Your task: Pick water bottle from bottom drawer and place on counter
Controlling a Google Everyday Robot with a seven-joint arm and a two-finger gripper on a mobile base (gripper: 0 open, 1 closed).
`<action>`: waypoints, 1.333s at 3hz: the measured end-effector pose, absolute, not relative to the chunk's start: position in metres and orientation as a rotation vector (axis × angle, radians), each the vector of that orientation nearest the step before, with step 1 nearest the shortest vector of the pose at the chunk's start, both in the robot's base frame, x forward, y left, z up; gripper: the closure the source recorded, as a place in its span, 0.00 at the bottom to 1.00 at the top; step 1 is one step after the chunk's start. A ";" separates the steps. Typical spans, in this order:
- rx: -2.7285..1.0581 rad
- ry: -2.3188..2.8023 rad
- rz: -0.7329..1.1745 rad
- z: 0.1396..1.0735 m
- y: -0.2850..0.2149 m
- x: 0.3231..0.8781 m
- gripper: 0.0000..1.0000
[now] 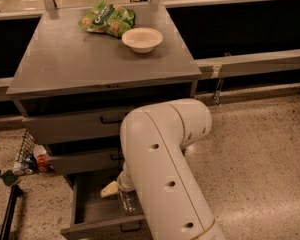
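Note:
The bottom drawer [88,213] is pulled open below the two shallower grey drawers. The water bottle [126,202], clear and crinkled, lies inside it near the middle, partly hidden by my white arm [162,174]. My gripper [113,189] reaches down into the drawer, just above and left of the bottle's top; only a cream-coloured tip of it shows past the arm. The counter [75,59] is the broad grey top of the cabinet.
A white bowl [142,39] and a green snack bag [107,19] sit at the back of the counter. The top drawer [75,125] and middle drawer [82,160] are pushed in. A wire basket with clutter [28,155] stands on the floor at the left.

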State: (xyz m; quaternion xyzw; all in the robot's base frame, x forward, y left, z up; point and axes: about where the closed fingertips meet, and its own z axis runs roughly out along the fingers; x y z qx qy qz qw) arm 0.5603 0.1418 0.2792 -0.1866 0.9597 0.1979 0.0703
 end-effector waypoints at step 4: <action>-0.670 2.940 0.280 0.188 0.164 0.585 0.00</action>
